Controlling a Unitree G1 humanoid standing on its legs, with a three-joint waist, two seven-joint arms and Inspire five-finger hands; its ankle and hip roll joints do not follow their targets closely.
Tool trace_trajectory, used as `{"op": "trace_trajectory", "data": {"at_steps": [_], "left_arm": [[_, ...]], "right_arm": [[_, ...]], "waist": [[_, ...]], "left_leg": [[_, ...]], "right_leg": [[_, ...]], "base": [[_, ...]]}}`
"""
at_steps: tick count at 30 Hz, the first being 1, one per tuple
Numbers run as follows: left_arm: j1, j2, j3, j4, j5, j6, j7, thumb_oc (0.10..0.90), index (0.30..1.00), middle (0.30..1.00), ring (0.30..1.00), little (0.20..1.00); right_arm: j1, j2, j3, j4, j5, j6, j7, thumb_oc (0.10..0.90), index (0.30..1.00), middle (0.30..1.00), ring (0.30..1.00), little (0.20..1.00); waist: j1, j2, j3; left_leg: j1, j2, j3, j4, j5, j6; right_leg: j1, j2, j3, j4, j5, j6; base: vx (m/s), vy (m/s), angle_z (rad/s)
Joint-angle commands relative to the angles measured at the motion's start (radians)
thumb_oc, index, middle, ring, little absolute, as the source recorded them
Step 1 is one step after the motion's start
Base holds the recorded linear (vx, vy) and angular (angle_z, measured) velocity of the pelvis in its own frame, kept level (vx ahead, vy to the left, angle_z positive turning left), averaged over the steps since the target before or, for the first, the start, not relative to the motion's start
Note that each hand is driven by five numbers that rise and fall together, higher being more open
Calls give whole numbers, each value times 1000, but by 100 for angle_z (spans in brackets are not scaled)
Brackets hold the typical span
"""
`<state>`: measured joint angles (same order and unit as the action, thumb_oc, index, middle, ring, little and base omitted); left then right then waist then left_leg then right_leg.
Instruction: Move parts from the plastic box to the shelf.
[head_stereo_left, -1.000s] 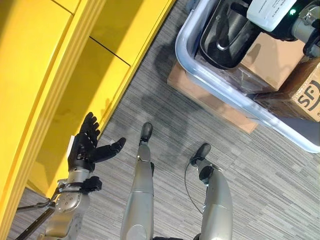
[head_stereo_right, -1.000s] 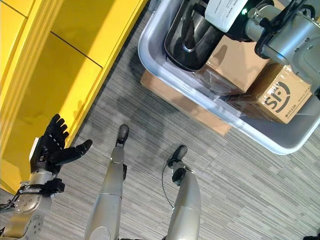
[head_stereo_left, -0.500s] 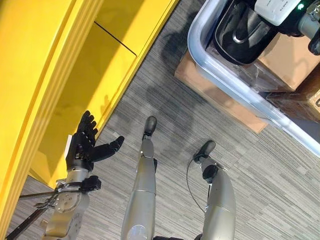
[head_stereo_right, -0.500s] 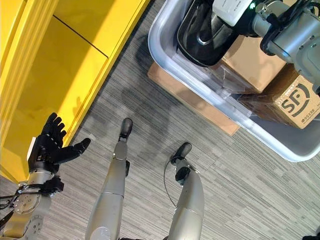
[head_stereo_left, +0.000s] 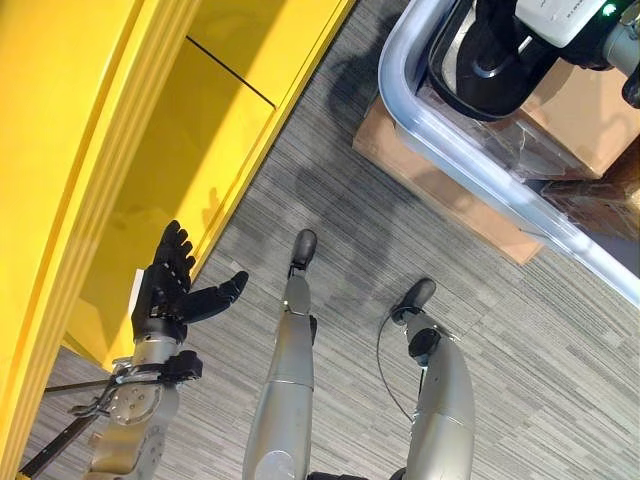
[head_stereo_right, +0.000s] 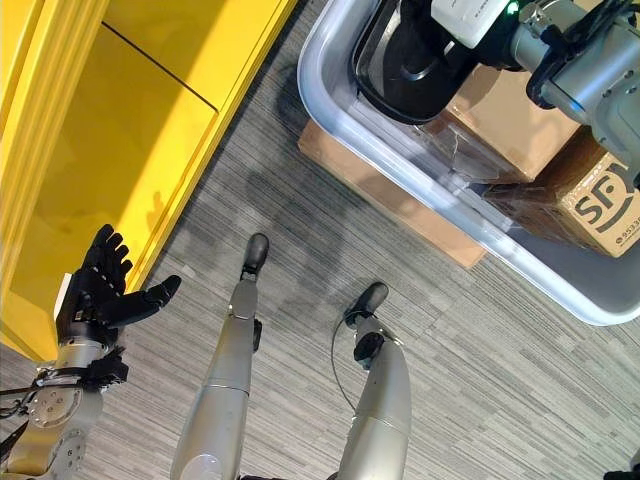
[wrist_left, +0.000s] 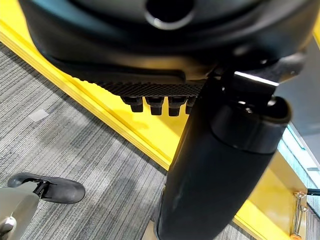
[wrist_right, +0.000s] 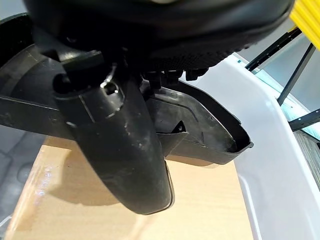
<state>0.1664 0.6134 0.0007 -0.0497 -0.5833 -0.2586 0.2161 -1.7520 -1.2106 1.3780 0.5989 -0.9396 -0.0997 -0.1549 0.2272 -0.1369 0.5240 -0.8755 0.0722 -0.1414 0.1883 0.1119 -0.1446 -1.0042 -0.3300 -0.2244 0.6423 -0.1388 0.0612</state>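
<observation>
Over the last second the black part (head_stereo_right: 410, 60) has stayed still within the plastic box (head_stereo_right: 330, 110) beneath the lowered right hand (head_stereo_right: 480, 20), whose grip cannot be told, while the spread left hand (head_stereo_left: 170, 290) has remained empty beside the yellow shelf (head_stereo_left: 150, 200), so transfer is judged barely begun.

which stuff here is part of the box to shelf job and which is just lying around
Job:
- black plastic part, right hand at it
- clear plastic box
- yellow shelf
- left hand, open, empty, beside the shelf

Lying about:
- cardboard boxes inside the plastic box
- flat cardboard under it
- grey carpet
</observation>
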Motion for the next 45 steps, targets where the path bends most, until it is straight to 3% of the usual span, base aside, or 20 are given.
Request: {"op": "trace_trajectory", "data": {"at_steps": [1, 8, 10, 11, 12, 13, 14, 31, 41, 45], "left_arm": [[16, 19, 53, -78, 6, -94, 32, 900, 1000, 1000, 1000, 1000], [7, 1, 40, -70, 6, -97, 36, 900, 1000, 1000, 1000, 1000], [4, -7, 34, -68, 3, -99, 38, 900, 1000, 1000, 1000, 1000], [3, -11, 31, -69, 3, -100, 39, 900, 1000, 1000, 1000, 1000], [1, -13, 30, -68, 4, -99, 39, 900, 1000, 1000, 1000, 1000], [0, -15, 29, -71, 5, -100, 40, 900, 1000, 1000, 1000, 1000], [0, -17, 29, -69, 5, -99, 40, 900, 1000, 1000, 1000, 1000], [-28, -20, 13, -72, 6, -98, 36, 900, 1000, 1000, 1000, 1000], [-59, -16, -19, -65, 3, -70, 9, 900, 1000, 1000, 1000, 1000], [-83, -37, -32, -62, 15, -57, -6, 900, 1000, 1000, 1000, 1000]], "right_arm": [[-47, -31, 22, 89, 24, 77, -25, 900, 1000, 1000, 1000, 1000], [-20, -15, 22, 133, 29, 84, -31, 900, 1000, 1000, 1000, 1000], [-14, -6, 22, 146, 43, 85, -30, 778, 830, 830, 830, 830], [-13, -2, 22, 150, 50, 86, -32, 639, 635, 635, 635, 635], [-10, 1, 22, 153, 54, 86, -32, 555, 517, 517, 517, 517], [-10, 5, 22, 155, 59, 87, -33, 512, 456, 456, 456, 456], [-9, 7, 22, 156, 63, 89, -33, 400, 300, 300, 300, 300], [27, 28, 22, 140, 80, 79, -19, 400, 300, 300, 300, 300], [81, 0, 22, 28, 90, 48, 6, 400, 300, 300, 300, 300], [90, -38, 22, -67, 146, 31, 12, 400, 300, 300, 300, 300]], "waist": [[-4, 50, -4], [-2, 76, -4], [-3, 86, -4], [-4, 89, -4], [-4, 91, -4], [-3, 94, -4], [-3, 96, -4], [-7, 95, -4], [-12, 79, -4], [-26, 87, -4]], "left_leg": [[54, 21, 38, 55, -105, 10], [37, 22, 35, 51, -99, 10], [28, 21, 35, 50, -98, 10], [24, 20, 35, 52, -97, 10], [22, 20, 34, 54, -98, 10], [17, 19, 33, 56, -97, 11], [13, 19, 33, 58, -97, 11], [25, 19, 28, 69, -98, 6], [167, 29, 32, 33, -92, 3], [245, 38, 36, 9, -62, 10]], "right_leg": [[173, 7, 89, -32, -67, 95], [153, 9, 93, -34, -64, 95], [143, 7, 92, -33, -62, 96], [140, 8, 93, -33, -61, 95], [136, 7, 93, -31, -60, 96], [134, 7, 92, -31, -61, 95], [131, 7, 90, -29, -61, 95], [158, 10, 78, -33, -56, 96], [322, 24, 46, -93, -34, 101], [420, 33, 26, -159, 13, 98]], "base": [[0, 0, 0], [0, 0, 0], [0, 0, 0], [0, 0, 0], [0, 0, 0], [0, 0, 0], [0, 0, 0], [-2, 1, 0], [-16, 6, 2], [-69, 37, -6]]}}
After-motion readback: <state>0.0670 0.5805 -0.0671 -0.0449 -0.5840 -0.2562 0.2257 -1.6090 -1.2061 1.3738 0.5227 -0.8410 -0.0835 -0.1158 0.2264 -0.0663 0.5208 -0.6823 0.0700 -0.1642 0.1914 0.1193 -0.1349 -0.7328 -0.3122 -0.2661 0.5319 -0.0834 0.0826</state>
